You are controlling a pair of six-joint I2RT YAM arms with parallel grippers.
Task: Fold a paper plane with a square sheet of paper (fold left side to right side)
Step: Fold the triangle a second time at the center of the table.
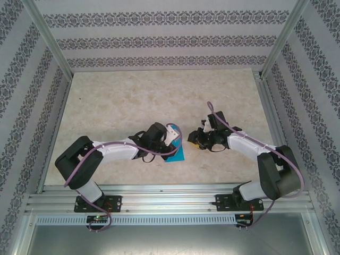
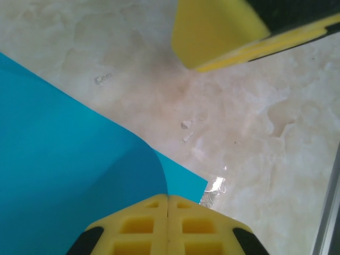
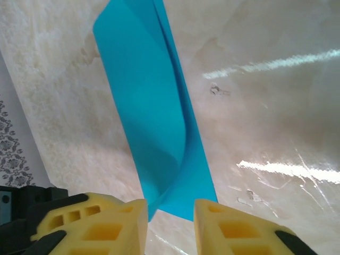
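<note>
Left gripper (image 2: 168, 204) clamps the square sheet of paper (image 2: 64, 175); right gripper (image 3: 170, 212), jaws apart, flanks its edge.

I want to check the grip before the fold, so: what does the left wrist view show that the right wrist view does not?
The left wrist view adds: the left pincer shut on a curled edge of the thin turquoise-blue square sheet of paper, and a yellow finger of the other arm farther off. The right wrist view adds: the right pincer with jaws apart, the sheet's near corner at the gap, and a patterned wall. Shared: the blue sheet and the pale marbled table top.
</note>
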